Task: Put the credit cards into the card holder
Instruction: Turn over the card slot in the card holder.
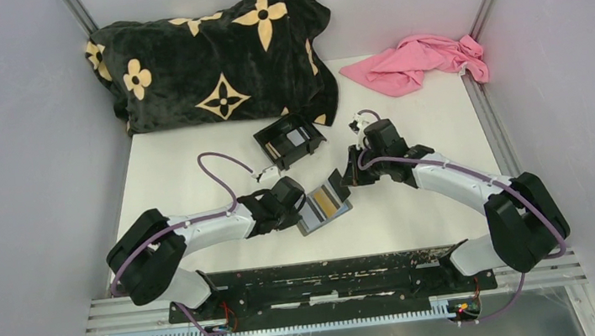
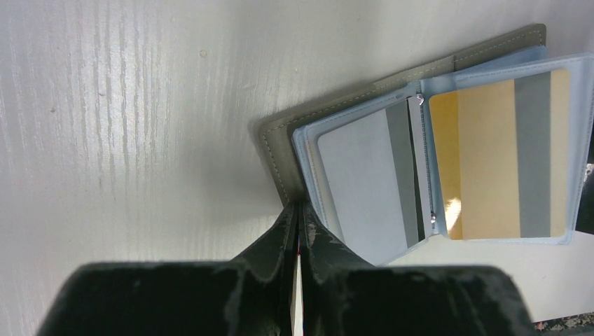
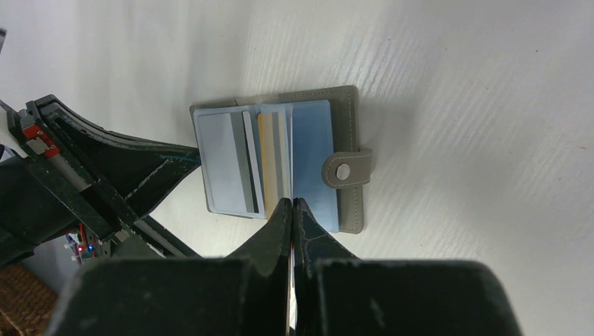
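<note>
Leftmost, a black flower-print blanket (image 1: 214,59) lay bunched at the table's (image 1: 419,222) 11 o'clock corner. The left gripper (image 1: 305,210) reached in from 8 o'clock, its claw clamped on the near left edge of the card holder's (image 1: 325,204) grey cover. The left wrist view showed both fingers pressed onto that cover's corner (image 2: 280,157). A black plastic box (image 1: 289,142) sat at 12 o'clock from the card holder, well apart from it.

The card holder lay open at the table's centre, its clear sleeves fanned. A silvery credit card (image 2: 357,182) filled one sleeve and a gold credit card (image 2: 490,168) the next, at 3 o'clock from it. The clasp tab (image 3: 347,170) stuck out from the far cover. The right gripper (image 1: 352,180) came in from 4 o'clock, claw together, with its tips (image 3: 291,204) at the edge of an upright sleeve. Whether that sleeve was pinched I could not tell. A crumpled pink cloth (image 1: 421,61) lay at 1 o'clock.
</note>
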`<action>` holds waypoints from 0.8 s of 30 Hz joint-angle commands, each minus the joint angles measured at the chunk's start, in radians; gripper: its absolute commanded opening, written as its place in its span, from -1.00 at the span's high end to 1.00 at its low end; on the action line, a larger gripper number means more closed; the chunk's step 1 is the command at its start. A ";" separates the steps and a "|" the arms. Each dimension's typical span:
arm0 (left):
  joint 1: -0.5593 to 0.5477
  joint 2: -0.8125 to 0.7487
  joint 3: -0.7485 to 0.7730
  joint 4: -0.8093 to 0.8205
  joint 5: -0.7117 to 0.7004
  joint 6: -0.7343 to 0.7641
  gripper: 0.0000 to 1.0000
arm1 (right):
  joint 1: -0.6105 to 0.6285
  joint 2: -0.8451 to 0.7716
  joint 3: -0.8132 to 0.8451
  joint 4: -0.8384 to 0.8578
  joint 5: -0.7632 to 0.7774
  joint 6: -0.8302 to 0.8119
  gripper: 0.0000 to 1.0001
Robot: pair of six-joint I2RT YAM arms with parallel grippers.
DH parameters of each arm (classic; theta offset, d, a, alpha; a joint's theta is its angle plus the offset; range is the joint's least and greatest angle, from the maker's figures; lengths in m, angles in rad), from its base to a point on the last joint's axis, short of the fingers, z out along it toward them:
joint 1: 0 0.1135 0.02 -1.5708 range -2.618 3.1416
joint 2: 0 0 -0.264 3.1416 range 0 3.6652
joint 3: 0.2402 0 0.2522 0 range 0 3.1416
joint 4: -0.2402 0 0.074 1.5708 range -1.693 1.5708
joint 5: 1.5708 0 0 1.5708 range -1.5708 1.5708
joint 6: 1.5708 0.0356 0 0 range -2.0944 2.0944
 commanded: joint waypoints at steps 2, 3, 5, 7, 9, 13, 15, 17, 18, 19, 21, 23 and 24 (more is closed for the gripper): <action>0.012 0.051 -0.009 -0.050 -0.020 0.047 0.83 | 0.014 -0.002 0.031 0.076 -0.055 0.052 0.98; 0.011 0.051 -0.008 -0.050 -0.019 0.046 0.83 | 0.019 0.005 0.028 0.089 -0.061 0.062 0.98; 0.011 0.050 -0.007 -0.050 -0.018 0.046 0.84 | 0.030 0.016 0.025 0.111 -0.072 0.080 0.98; 0.011 0.048 -0.008 -0.050 -0.020 0.045 0.84 | 0.047 0.022 0.030 0.123 -0.072 0.091 0.98; 0.011 0.049 -0.008 -0.051 -0.018 0.044 0.84 | 0.064 0.032 0.037 0.129 -0.072 0.098 0.98; 0.012 0.047 -0.010 -0.051 -0.016 0.040 0.84 | 0.089 0.056 0.033 0.149 -0.074 0.114 0.98; 0.012 0.046 -0.010 -0.051 -0.016 0.041 0.84 | 0.096 0.071 0.021 0.170 -0.078 0.126 0.98; 0.012 0.041 -0.011 -0.051 -0.018 0.038 0.84 | 0.104 0.088 0.012 0.190 -0.078 0.135 0.98; 0.013 0.040 -0.013 -0.051 -0.018 0.036 0.84 | 0.109 0.096 0.008 0.197 -0.077 0.138 0.98; 0.012 0.038 -0.015 -0.051 -0.017 0.035 0.84 | 0.113 0.105 0.005 0.203 -0.077 0.141 0.98; 0.012 0.038 -0.017 -0.051 -0.016 0.034 0.84 | 0.120 0.123 -0.001 0.222 -0.081 0.151 0.98; 0.012 0.035 -0.020 -0.051 -0.016 0.034 0.84 | 0.129 0.141 -0.002 0.236 -0.082 0.156 0.98; 0.011 0.033 -0.021 -0.051 -0.016 0.033 0.84 | 0.133 0.148 -0.003 0.242 -0.082 0.158 0.98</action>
